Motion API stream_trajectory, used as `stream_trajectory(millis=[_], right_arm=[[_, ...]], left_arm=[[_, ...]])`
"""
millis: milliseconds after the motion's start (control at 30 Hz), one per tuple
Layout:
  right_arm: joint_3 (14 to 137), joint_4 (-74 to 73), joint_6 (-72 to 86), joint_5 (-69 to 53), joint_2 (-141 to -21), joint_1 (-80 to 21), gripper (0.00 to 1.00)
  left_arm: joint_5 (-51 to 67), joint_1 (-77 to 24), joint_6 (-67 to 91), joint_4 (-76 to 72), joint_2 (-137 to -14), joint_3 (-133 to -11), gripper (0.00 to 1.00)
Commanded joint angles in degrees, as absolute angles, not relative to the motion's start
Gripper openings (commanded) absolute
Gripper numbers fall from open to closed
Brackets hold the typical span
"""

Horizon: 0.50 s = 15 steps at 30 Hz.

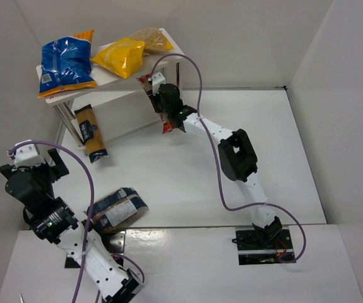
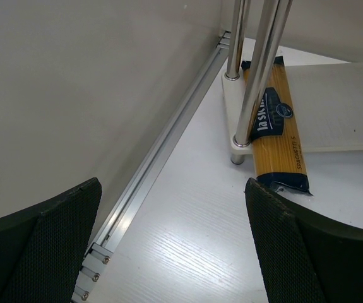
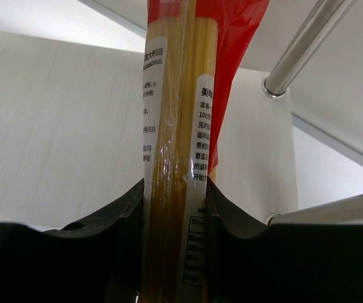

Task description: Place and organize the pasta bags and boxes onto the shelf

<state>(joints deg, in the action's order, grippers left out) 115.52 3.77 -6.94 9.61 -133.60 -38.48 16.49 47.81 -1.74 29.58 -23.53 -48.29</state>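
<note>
The white two-tier shelf (image 1: 99,77) stands at the back left. Puffy blue (image 1: 64,63), yellow (image 1: 121,55) and tan (image 1: 149,39) bags lie on its top board. The amber spaghetti pack (image 1: 91,132) lies on the lower board by the left legs, its near end sticking out; it also shows in the left wrist view (image 2: 276,126). The dark-blue-and-clear bag (image 1: 115,210) lies on the table. My right gripper (image 1: 162,101) (image 3: 175,214) is shut on the red-and-clear packet (image 1: 168,124) (image 3: 178,113) at the shelf's right end. My left gripper (image 1: 39,167) (image 2: 172,246) is open and empty, near the left wall.
White walls enclose the table on the left, back and right. An aluminium rail (image 2: 162,151) runs along the left wall's foot. Silver shelf legs (image 2: 260,69) stand ahead of the left gripper; another leg (image 3: 307,44) is just right of the held packet.
</note>
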Motion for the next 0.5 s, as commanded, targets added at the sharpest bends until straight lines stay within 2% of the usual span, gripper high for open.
stream_trajectory(millis=[0,133,167,300,467], right_arm=[[119.44,12.57,-7.54,9.58,-132.71,-38.85,0.0],[112.61,19.05,-14.83,14.14,-130.7,-41.03,0.0],[107.37,21.77,-17.64,16.76,-130.0,-41.74,0.0],[93.01,41.53,-33.45,22.06,-126.22,-44.91,0.0],[93.08,40.68,-37.78,23.99,-126.21,-45.53,0.0]], left_arm=[[17.93,48.69,-2.72,28.12,-23.73,-47.9,1.0],[17.93,48.69,-2.72,28.12,-23.73,-47.9,1.0],[17.93,48.69,-2.72,28.12,-23.73,-47.9,1.0],[18.46,48.69,-3.25,28.12,-23.73,-47.9,1.0],[18.46,48.69,-3.25,28.12,-23.73,-47.9,1.0]])
